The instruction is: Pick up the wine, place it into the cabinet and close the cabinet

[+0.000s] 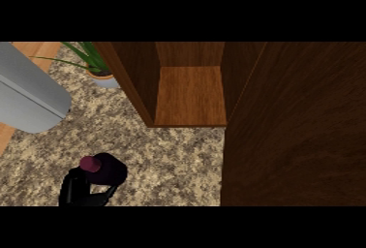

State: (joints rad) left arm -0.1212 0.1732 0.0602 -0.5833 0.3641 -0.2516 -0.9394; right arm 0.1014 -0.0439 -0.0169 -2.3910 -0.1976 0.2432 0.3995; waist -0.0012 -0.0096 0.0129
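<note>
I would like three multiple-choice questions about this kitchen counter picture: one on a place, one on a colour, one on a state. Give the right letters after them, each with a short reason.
1. Where is the wine bottle?
A. on the cabinet shelf
B. on the counter, lower left
C. beside the plant

2. What colour is the bottle's top?
A. dark red
B. white
C. green

3. How is the cabinet?
A. shut
B. open, holding the bottle
C. open, its shelf bare

Answers:
1 B, it stands on the speckled counter with the left hand at it.
2 A, the cap shows maroon.
3 C, the door is swung aside and only wood shows inside.
</note>
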